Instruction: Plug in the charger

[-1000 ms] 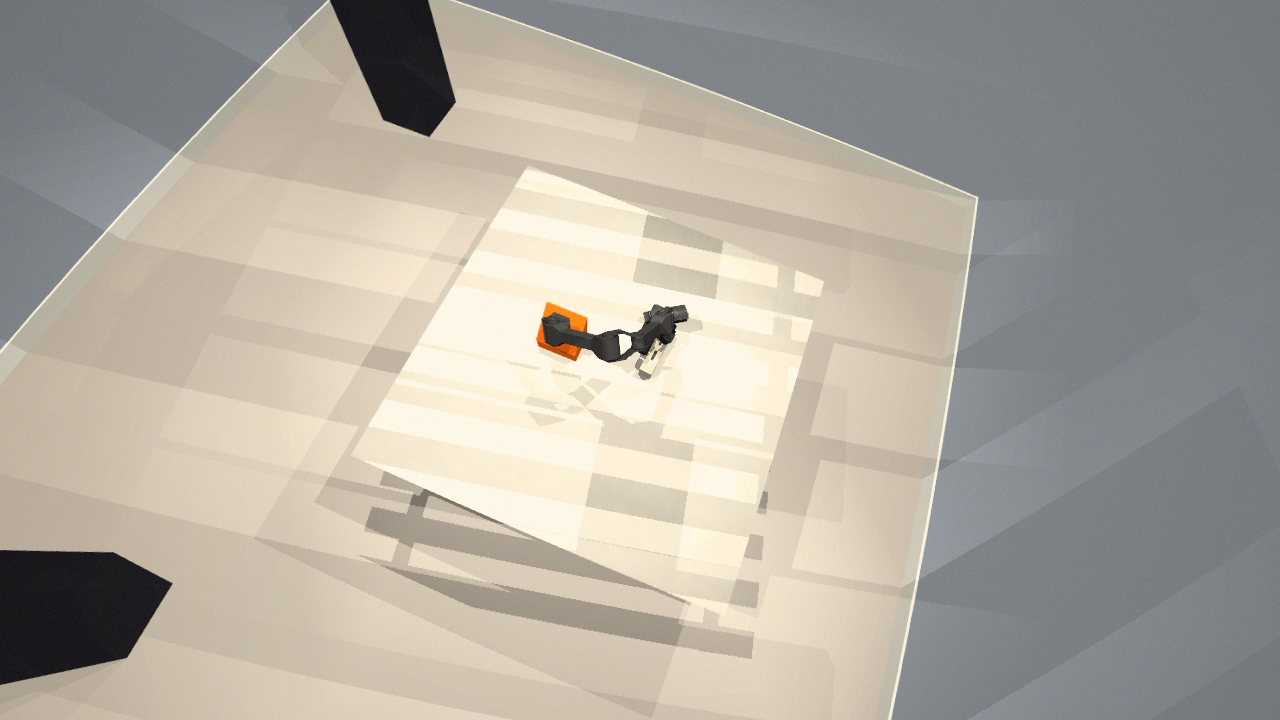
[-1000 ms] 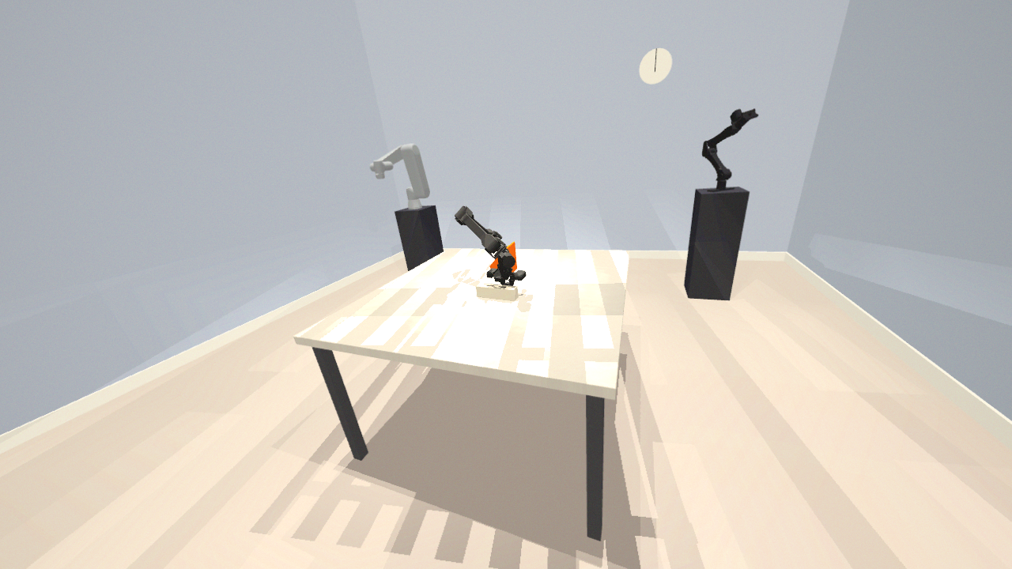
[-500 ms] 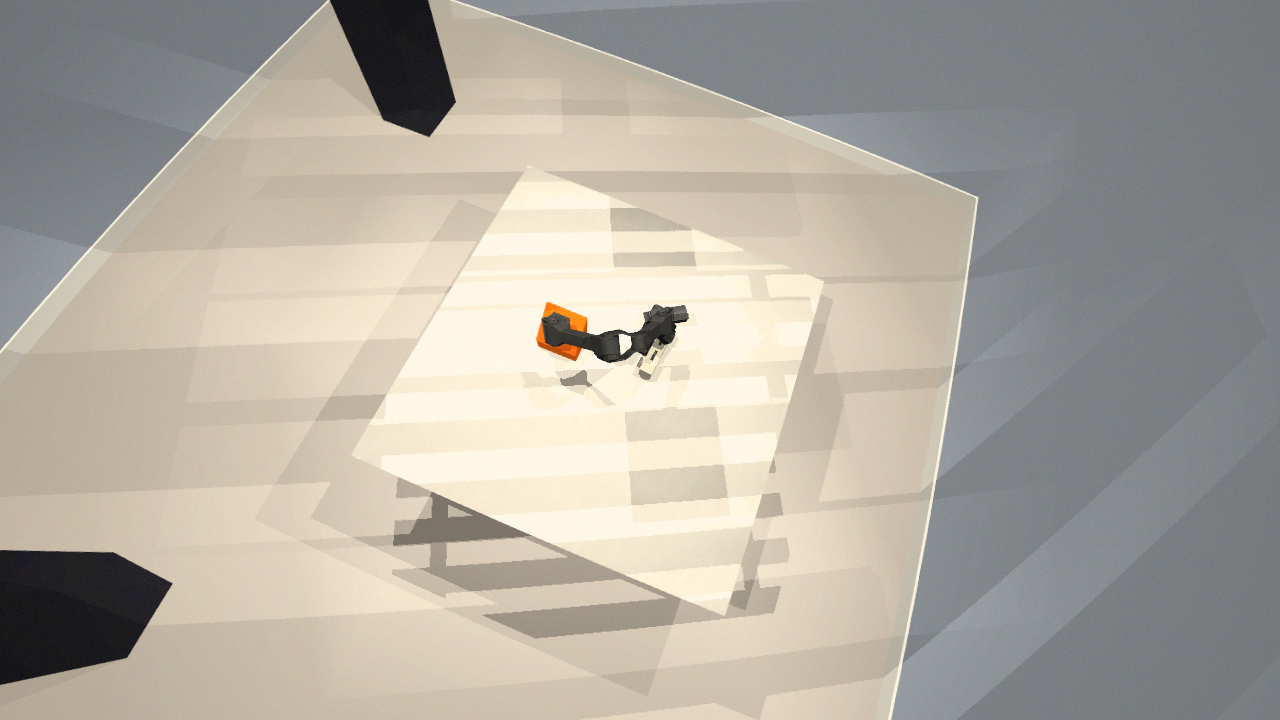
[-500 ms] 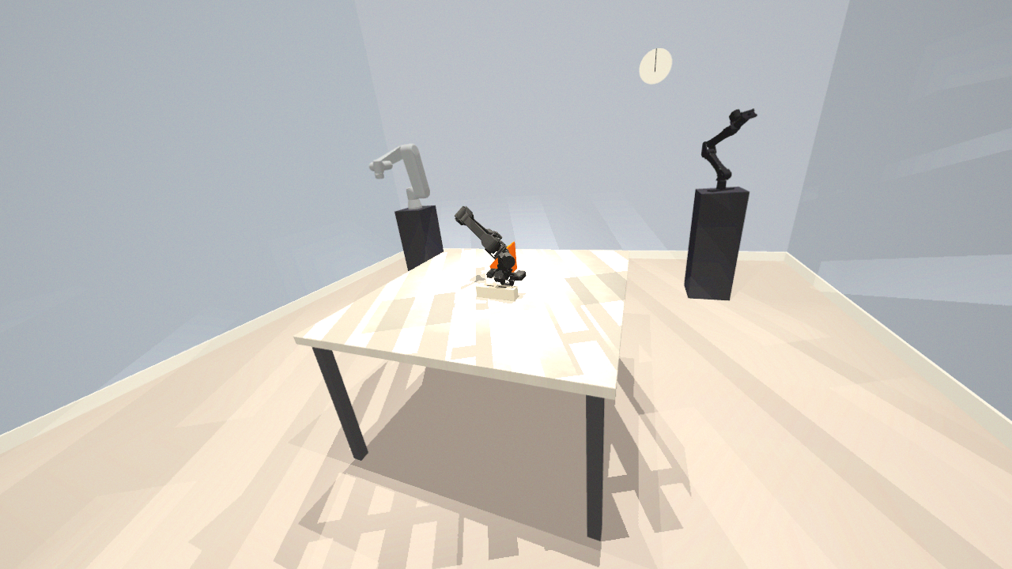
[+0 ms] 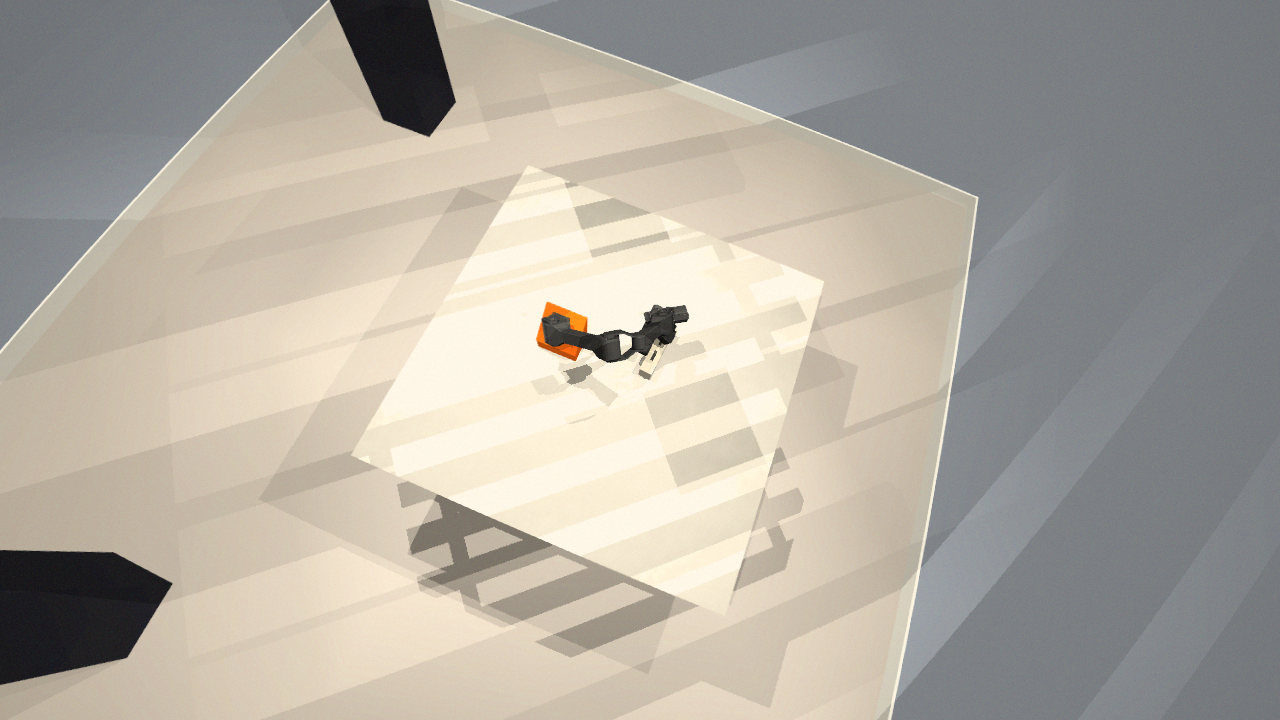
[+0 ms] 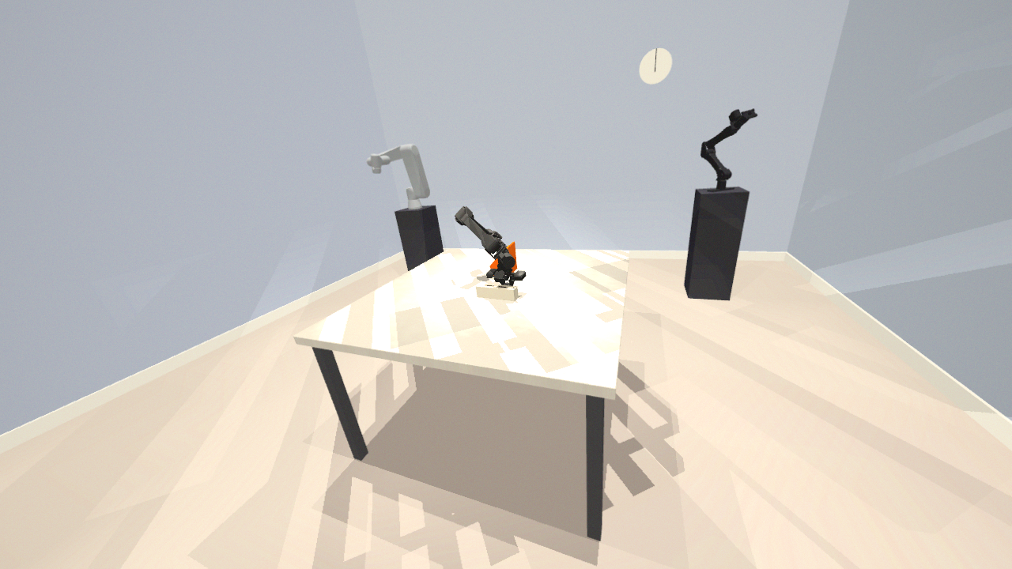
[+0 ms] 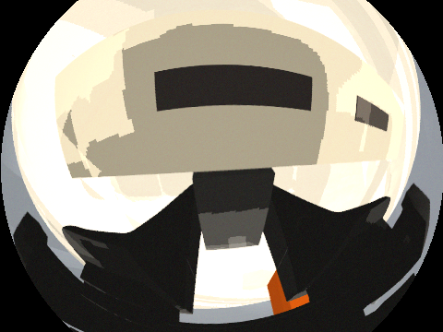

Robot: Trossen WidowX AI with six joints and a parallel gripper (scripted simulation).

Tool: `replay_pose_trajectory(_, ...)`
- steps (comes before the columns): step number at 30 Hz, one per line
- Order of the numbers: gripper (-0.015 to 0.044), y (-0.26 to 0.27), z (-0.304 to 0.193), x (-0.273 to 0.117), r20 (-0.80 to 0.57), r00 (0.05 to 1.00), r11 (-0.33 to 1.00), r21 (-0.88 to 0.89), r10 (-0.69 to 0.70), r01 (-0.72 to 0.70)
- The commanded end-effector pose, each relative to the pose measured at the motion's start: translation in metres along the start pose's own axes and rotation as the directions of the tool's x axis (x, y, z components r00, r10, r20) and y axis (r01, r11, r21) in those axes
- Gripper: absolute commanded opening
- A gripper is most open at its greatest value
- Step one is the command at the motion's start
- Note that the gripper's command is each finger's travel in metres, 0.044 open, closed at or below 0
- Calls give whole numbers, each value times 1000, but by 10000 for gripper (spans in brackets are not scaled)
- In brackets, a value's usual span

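From above, an orange base [image 5: 574, 350] [image 6: 512, 250] [image 7: 278, 302] sits at the left, inward from the counter's [image 5: 537, 501] [image 6: 452, 358] upper-left edge, between its top and left corners. The dark arm [image 5: 612, 346] [image 6: 480, 230] reaches rightward from it toward the edge joining the right and bottom corners, curving slightly on the way. In the exterior view its elbow is raised and one link slants steeply down to a folded wrist, low over the counter. The pale power strip [image 5: 647, 367] [image 6: 496, 292] [image 7: 240, 134] lies near the counter's middle, partly under the wrist from above, its long side slanting roughly like the upper-left edge. At the arm's right end, the end effector [image 5: 660, 331] [image 6: 504, 282] [image 7: 227, 186] points down, its fingers pinching the dark charger [image 7: 234, 207] at the strip's side in the wrist view. The prongs are hidden, so I can't tell whether they are in an outlet.
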State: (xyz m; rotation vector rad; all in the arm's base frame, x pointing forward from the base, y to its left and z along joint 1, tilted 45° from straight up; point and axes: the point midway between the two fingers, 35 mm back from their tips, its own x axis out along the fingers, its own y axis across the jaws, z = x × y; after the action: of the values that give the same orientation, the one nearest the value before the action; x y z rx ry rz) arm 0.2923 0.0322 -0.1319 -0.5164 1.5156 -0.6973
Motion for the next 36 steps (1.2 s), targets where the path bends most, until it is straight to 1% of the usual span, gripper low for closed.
replay_pose_trajectory(1, 0, 1, 9, -2, 16, 1000, 1000, 11, 6, -6)
replay_pose_trajectory(36, 0, 0, 22, -7, 17, 1000, 1000, 12, 6, -6)
